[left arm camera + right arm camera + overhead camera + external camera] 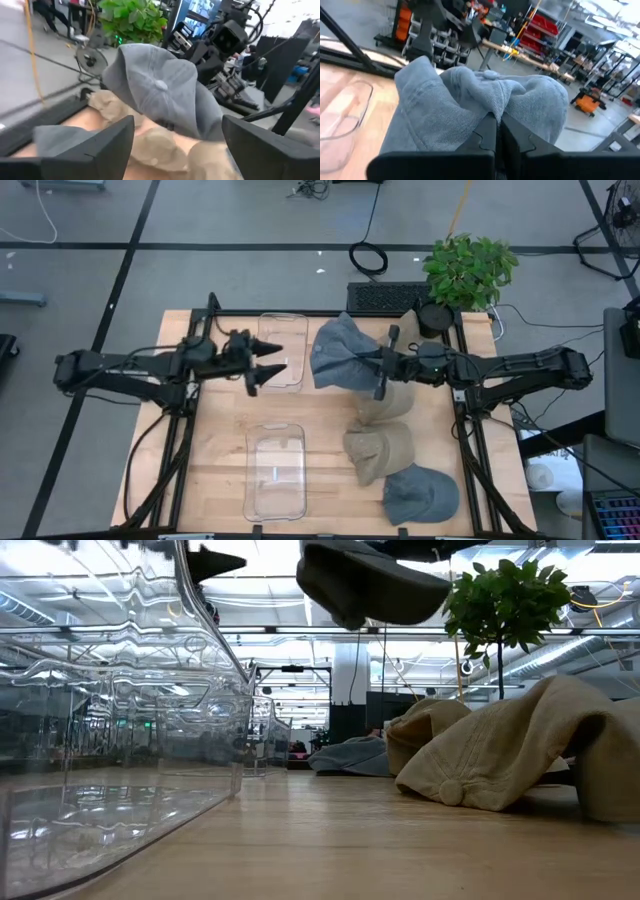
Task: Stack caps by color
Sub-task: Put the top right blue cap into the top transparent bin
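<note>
Caps are what I sort, and one slate-grey cap (485, 107) hangs from my right gripper (496, 131), whose fingers are pinched tight on a fold of its fabric. In the high view that held cap (338, 352) floats over the far middle of the table (230, 430), clear of the wood, its crown bunched and facing my other arm. My left gripper (262, 366) stands just beside it, fingers spread wide with nothing between them, hovering above the far clear bin (285, 345).

Moving outward from the held cap: a tan cap (392, 402) lies partly under my right wrist, a second tan cap (380, 450) sits just nearer the front edge, touching or nearly touching the first, a third tan cap sits nearer still, and another grey cap (420, 494) rests at the front right. A near clear bin (276, 470) sits apart on the left half with nothing in it that I can see.

I judge the job barely begun. No tidy pile of either colour exists yet; the three tan caps lie close but not clearly one atop the other. The hanging grey cap must meet its grey partner, and the three tan caps want squaring up.
</note>
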